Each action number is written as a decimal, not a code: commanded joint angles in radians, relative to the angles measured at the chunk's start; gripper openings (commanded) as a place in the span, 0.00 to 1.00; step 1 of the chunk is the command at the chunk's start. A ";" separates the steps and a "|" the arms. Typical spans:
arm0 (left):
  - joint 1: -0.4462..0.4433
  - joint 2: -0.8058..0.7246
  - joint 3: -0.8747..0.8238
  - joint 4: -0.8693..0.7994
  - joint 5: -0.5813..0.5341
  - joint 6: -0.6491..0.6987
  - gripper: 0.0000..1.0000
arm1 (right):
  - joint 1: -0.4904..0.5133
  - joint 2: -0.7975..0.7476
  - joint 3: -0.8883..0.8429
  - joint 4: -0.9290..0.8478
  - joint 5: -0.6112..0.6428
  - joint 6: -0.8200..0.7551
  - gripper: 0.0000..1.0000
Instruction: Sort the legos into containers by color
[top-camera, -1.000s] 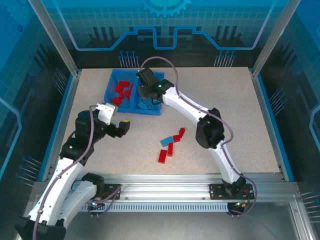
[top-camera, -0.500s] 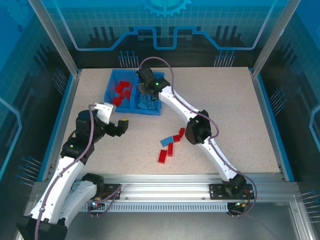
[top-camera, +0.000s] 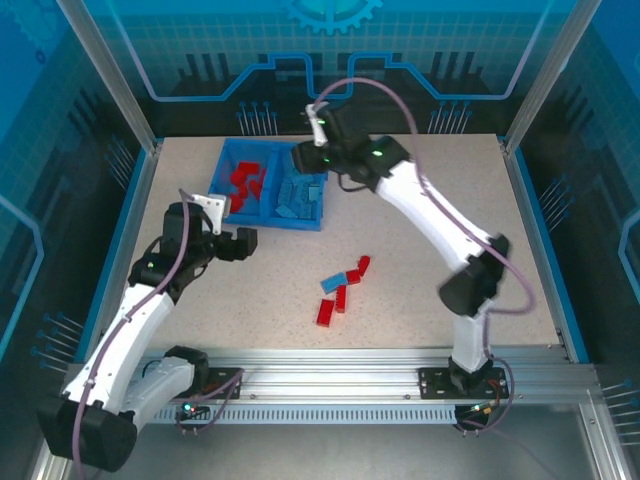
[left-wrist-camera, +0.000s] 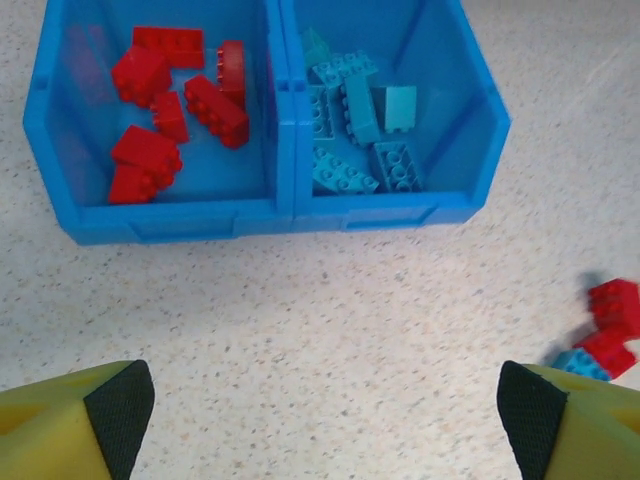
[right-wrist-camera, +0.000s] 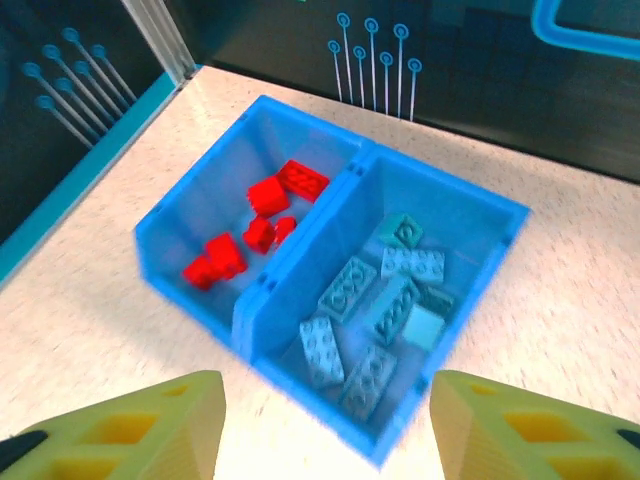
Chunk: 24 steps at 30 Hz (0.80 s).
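The right arm (top-camera: 440, 215) is swinging wide, lifting out of the tray (top-camera: 268, 221). The right gripper (right-wrist-camera: 325, 390) is hovering by the tray's right side now, jaws spread wide, carrying nothing. The left gripper (left-wrist-camera: 322, 380) is edging toward the tray's near wall, jaws wide, empty. Red legos (left-wrist-camera: 160, 100) are sitting in the tray's left compartment, light blue legos (left-wrist-camera: 360, 130) in its right. Loose legos (top-camera: 342, 285) are staying on the desk (top-camera: 450, 180), near-right of the tray.
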 joint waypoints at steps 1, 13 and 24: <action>-0.108 0.003 0.054 -0.006 0.039 -0.207 0.88 | -0.072 -0.220 -0.285 0.028 -0.160 0.006 0.65; -0.580 0.642 0.416 0.004 -0.101 -0.291 0.83 | -0.310 -0.986 -1.070 -0.136 -0.139 0.232 0.92; -0.627 1.078 0.709 -0.080 -0.056 -0.253 0.79 | -0.338 -1.173 -1.197 -0.240 -0.174 0.295 1.00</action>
